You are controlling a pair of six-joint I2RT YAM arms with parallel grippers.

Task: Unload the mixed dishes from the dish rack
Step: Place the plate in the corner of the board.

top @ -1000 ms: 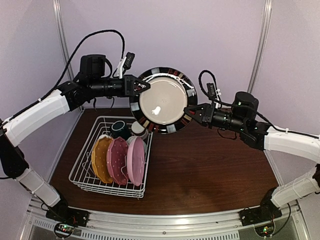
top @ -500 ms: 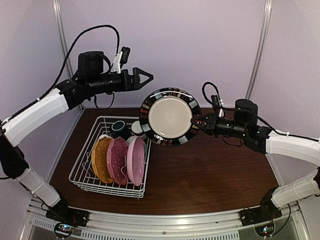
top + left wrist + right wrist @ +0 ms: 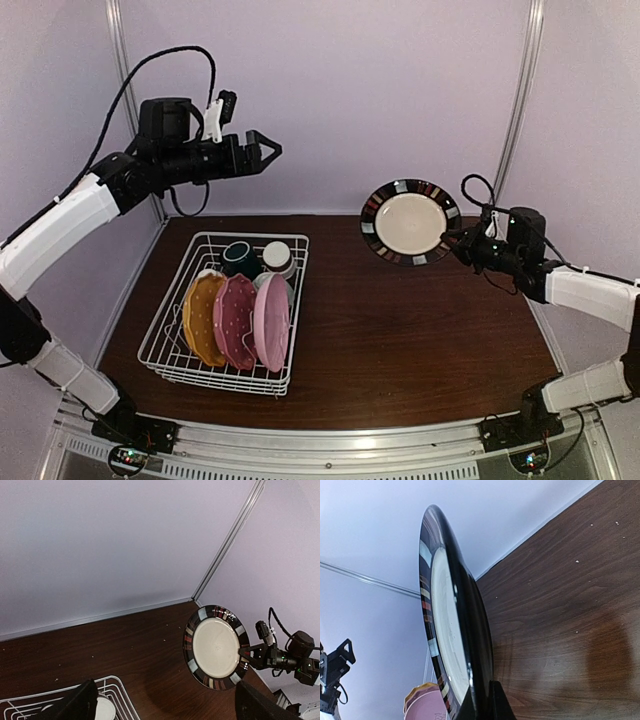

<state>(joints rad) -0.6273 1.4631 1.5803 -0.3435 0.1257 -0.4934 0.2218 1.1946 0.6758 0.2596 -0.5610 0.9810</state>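
Soft, even light fills sharp views; the plate (image 3: 451,630) throws a faint blurred shadow on the table (image 3: 555,595).

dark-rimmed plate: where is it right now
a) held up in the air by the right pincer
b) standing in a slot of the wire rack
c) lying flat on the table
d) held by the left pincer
a: the dark-rimmed plate stands on edge in the air with its rim clamped in the right pincer, while the left pincer is open, empty and far off to the other side.
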